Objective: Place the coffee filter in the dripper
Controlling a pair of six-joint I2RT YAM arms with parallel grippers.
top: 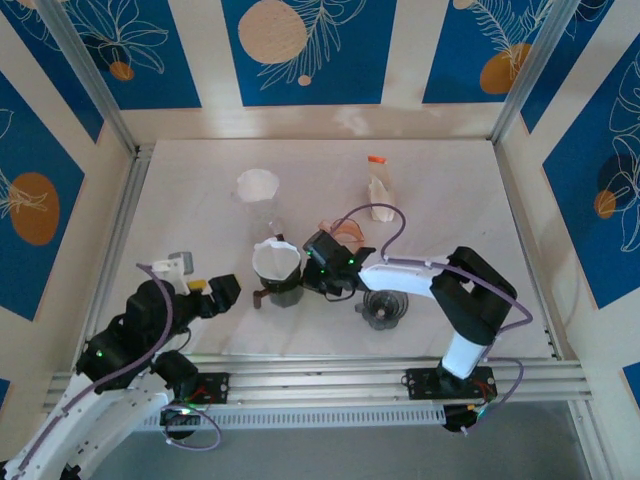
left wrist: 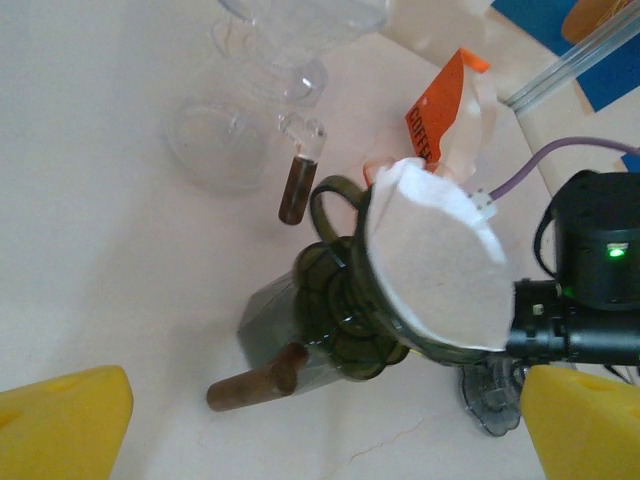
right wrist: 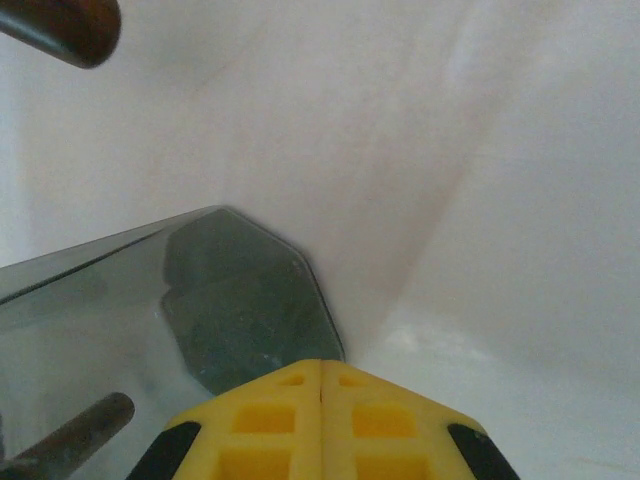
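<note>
Coffee filter (top: 275,259) sits open in the dark dripper (top: 284,291) near the table's (top: 450,200) centre, right gripper (top: 308,274) at its 3 o'clock with jaws pressed together, left gripper (top: 232,288) at 9 o'clock, jaws spread.

In the left wrist view, an orange label (left wrist: 434,112) on a pale pouch (left wrist: 480,108) carries dark capitals running along its length. They read "COFFE", with the last letters lost at the fold. The pouch stands at about 1 o'clock from the dripper (left wrist: 345,315). In the top view the same label is too small to read.
</note>
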